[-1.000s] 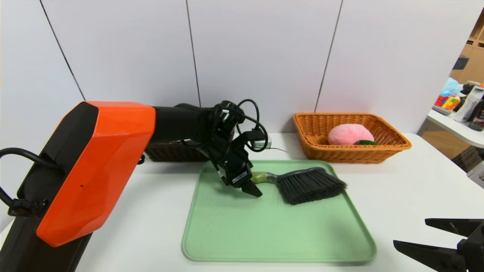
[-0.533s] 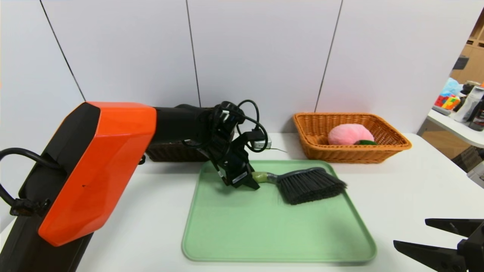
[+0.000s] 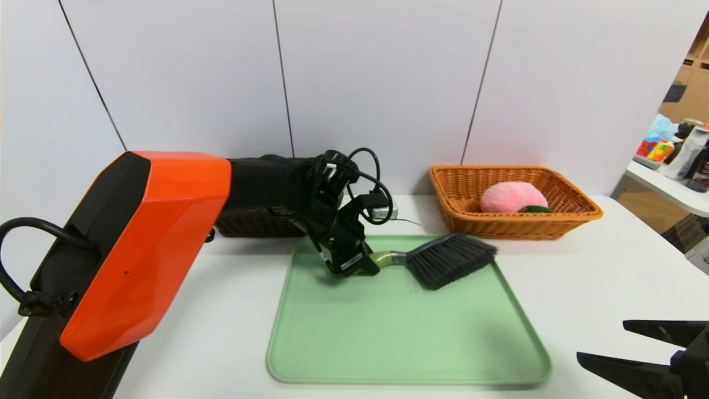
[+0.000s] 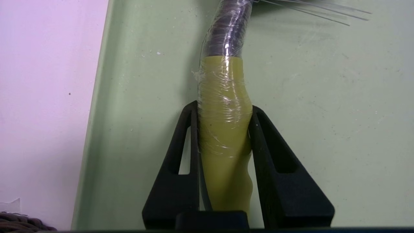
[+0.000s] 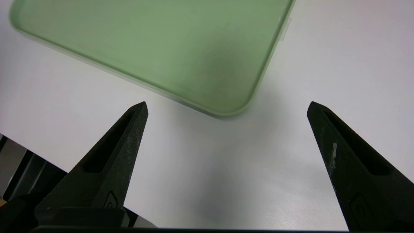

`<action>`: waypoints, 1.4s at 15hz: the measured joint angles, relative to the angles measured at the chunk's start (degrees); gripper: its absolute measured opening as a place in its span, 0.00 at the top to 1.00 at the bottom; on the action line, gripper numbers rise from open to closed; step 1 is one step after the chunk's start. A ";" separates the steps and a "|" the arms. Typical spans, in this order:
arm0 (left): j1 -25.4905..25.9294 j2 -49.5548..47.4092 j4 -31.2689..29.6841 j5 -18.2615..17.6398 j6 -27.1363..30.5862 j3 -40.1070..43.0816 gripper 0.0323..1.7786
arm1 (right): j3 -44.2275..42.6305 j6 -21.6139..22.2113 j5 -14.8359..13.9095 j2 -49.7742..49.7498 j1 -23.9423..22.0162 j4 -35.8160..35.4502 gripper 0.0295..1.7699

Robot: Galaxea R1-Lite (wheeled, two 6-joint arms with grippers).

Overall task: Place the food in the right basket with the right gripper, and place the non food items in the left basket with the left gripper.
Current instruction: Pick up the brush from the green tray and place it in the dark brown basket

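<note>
A dark-bristled hand brush lies across the back of the green tray, bristle end raised a little. My left gripper is shut on its yellow-green handle, and both black fingers press the handle's sides over the tray. The pink plush peach rests inside the orange-tan right basket at the back right. The dark brown left basket shows only partly behind my left arm. My right gripper hangs open and empty over the table's front right, just off the tray's corner.
The white table ends close under my right gripper, with a dark gap beyond its edge. A side table with bottles and coloured items stands at the far right. White wall panels close the back.
My left gripper's jaws have closed onto the brush handle. The bristle end has swung up and slightly toward the back of the tray. The right arm has stayed still.
</note>
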 joint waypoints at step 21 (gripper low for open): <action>1.94 -12.76 4.49 0.34 -0.09 0.09 0.73 | 0.20 0.00 1.79 -1.23 0.15 -0.09 0.04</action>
